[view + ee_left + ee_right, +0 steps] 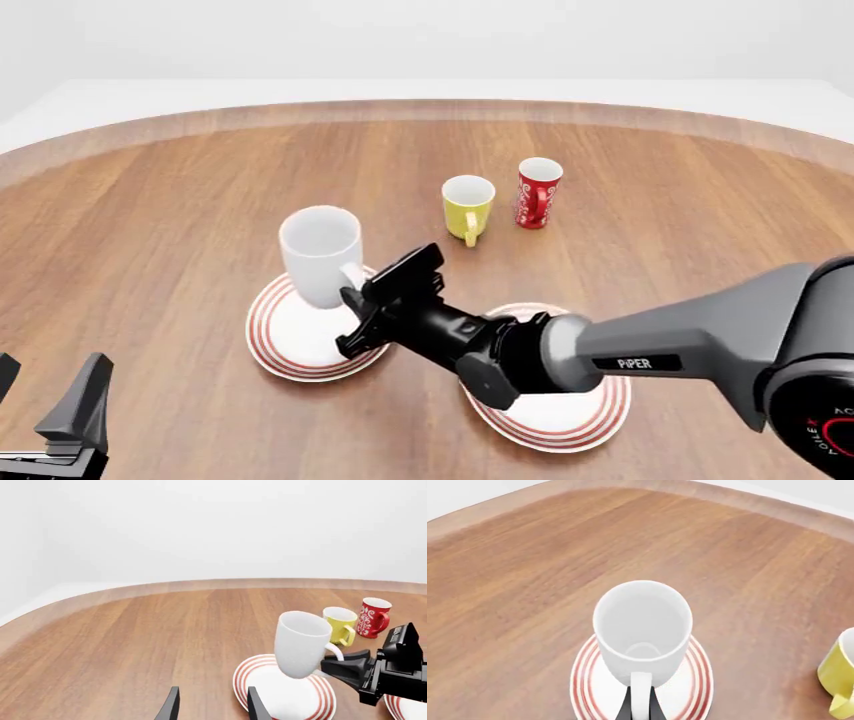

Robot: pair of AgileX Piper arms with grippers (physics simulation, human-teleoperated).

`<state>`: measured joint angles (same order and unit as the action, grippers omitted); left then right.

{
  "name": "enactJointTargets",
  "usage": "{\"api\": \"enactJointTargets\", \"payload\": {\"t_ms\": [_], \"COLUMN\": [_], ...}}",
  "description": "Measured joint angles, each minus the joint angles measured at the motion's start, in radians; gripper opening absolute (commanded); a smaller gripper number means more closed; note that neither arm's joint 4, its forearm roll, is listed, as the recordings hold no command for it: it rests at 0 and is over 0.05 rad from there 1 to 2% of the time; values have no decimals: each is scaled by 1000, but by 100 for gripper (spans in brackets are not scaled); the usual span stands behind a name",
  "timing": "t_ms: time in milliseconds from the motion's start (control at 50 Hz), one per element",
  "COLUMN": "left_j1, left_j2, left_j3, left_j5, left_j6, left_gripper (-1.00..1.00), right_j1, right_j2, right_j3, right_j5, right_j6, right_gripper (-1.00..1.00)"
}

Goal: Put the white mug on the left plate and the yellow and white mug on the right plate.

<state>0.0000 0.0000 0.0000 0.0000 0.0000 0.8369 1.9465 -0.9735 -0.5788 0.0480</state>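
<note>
A simulated tabletop test scene is shown rather than a lived-in room. A rounded wooden table (160, 200) is surrounded by a blank, featureless white backdrop, and flat rendered surfaces are seen throughout. Only cups, two ringed plates and robot arms marked "PIPER" are set there.

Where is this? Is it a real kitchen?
Probably not a real kitchen: it looks like a computer-made test scene. A big wooden table stands against blank white walls, with only mugs and plates on it. A robot's right gripper holds the white mug over the left plate.
</note>
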Motion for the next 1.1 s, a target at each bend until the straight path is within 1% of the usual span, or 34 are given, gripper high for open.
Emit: {"api": "enactJointTargets", "payload": {"t_ms": [1100], "left_j1": [0], "left_j2": [0], "left_j3": [0], "left_j5": [0], "left_j6": [0], "left_gripper": [100], "right_j1": [14], "right_j2": [124], "right_j3": [-90], "right_j5": [20], "right_j6": [36], "right_gripper": [-100]}}
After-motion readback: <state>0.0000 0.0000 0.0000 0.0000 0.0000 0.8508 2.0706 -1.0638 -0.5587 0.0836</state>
